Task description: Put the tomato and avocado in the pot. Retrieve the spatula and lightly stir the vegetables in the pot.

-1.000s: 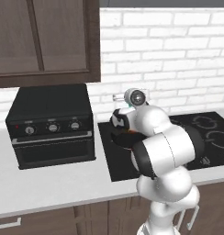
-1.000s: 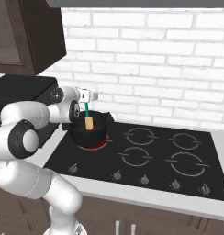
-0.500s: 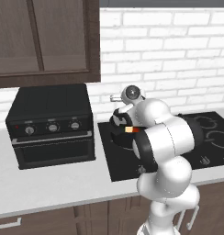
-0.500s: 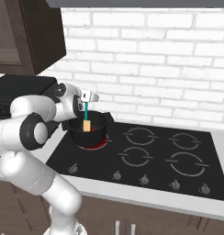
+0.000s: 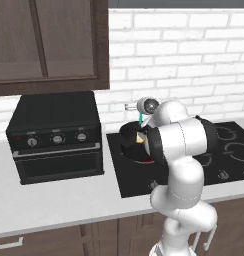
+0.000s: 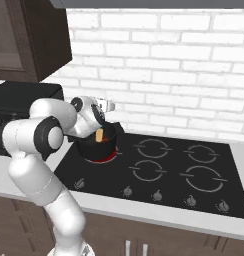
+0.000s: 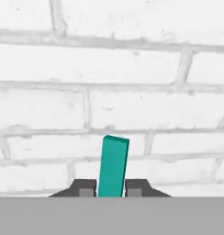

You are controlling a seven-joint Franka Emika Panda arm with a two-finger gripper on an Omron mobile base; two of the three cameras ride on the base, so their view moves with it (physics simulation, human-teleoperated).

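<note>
Claw (image 7: 110, 189) closed on the spatula (image 7: 113, 166), dark fingertips (image 7: 86, 188) pressed against either side of the teal handle in the hand view, the handle rising straight beyond the tips toward a white brick wall (image 7: 132, 69). In the left base view, claw (image 5: 140, 111) held level above the pot (image 5: 130, 134), teal handle (image 5: 140, 119) dropping from it and a tan, greyish end (image 5: 140, 139) reaching down into the pot's mouth. In the right base view, claw (image 6: 108, 106) again just above the pot (image 6: 96, 145), with the spatula's pale end (image 6: 99, 135) hanging below it inside the rim.

Pot directly beneath the claw, matte black and deep, seated on the rear burner of the black cooktop (image 6: 159, 175) nearest the oven; red glow of the burner visible at the pot's base. Contents of the pot hidden by its wall and by the arm; tomato and avocado not discernible.

Black boxy countertop oven (image 5: 56, 135) off to the claw's side, standing on the light counter (image 5: 59, 200), apart from the cooktop. Remaining four burners (image 6: 201, 177) on the other side of the claw, bare. Row of knobs (image 6: 156, 196) along the cooktop's front edge, well in front of and below the claw. Dark wood wall cabinet (image 5: 49, 42) above the oven, higher than the claw.
</note>
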